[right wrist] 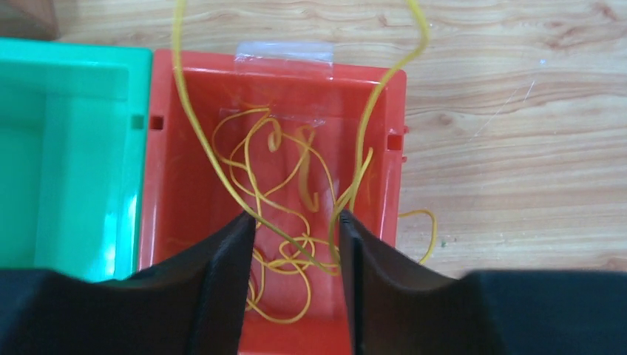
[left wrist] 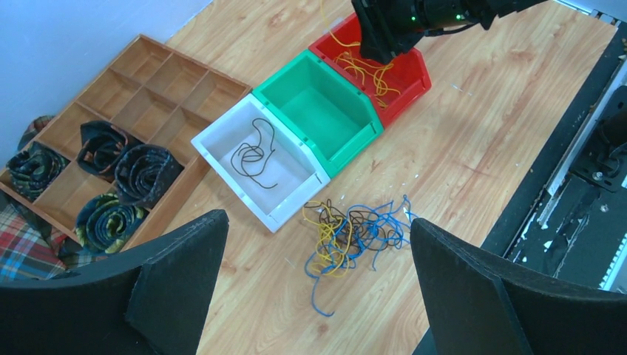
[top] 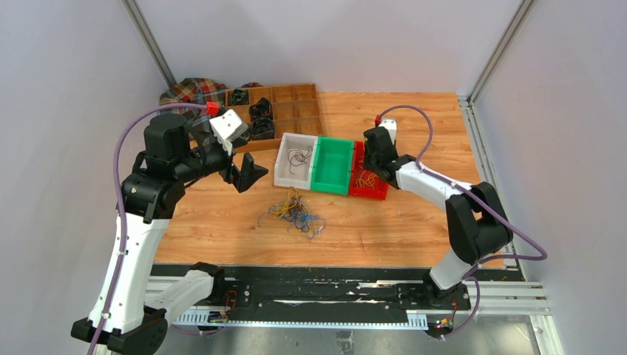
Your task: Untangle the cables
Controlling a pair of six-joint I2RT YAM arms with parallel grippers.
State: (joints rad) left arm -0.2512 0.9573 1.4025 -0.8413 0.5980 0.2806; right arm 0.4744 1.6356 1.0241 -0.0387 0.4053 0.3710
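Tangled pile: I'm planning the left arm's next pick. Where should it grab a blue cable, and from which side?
Grip the blue cable by its loose tail, which trails out of the tangle toward the left arm. Come straight down with the open left gripper; there it seems to lie alone.

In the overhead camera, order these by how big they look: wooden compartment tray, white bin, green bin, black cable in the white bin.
1. wooden tray, largest.
2. white bin and green bin: they look about alike, unranked.
3. black cable, smallest.
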